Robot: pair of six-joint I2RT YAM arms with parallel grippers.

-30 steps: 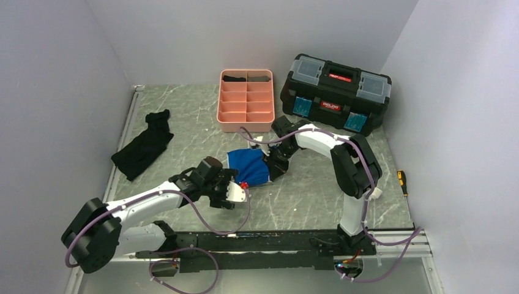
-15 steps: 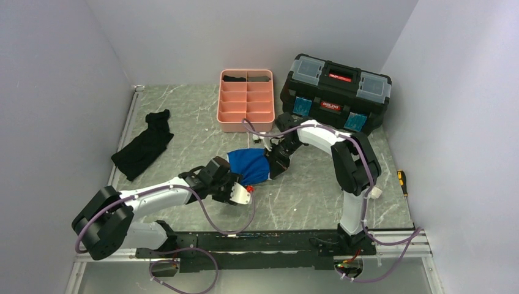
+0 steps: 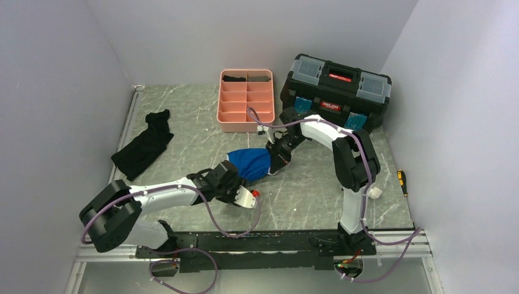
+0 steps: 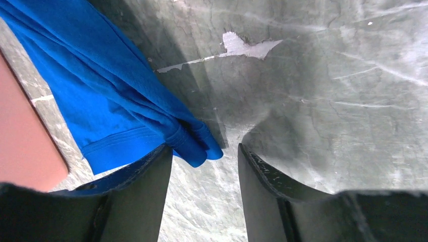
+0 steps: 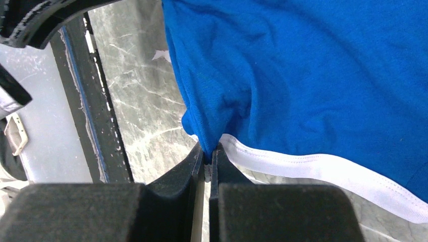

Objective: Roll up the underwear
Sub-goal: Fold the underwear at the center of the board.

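The grey marbled table (image 3: 306, 190) sits boxed in by pale walls (image 3: 245, 37) on three sides. The underwear (image 3: 250, 163) lies bunched near the middle, between my two arms. My right gripper (image 5: 208, 148) is pinched tight on a blue fold just beside the white band. My left gripper (image 4: 204, 148) stands partly apart: a hem corner pokes at the mouth of the gap, and bare table shows between the fingers. Behind stand the pink tray (image 3: 246, 125) and black toolbox (image 3: 335, 92) — a black cloth (image 3: 144, 147) lies near the left edge. Bare marble shows to the near right of the garment.
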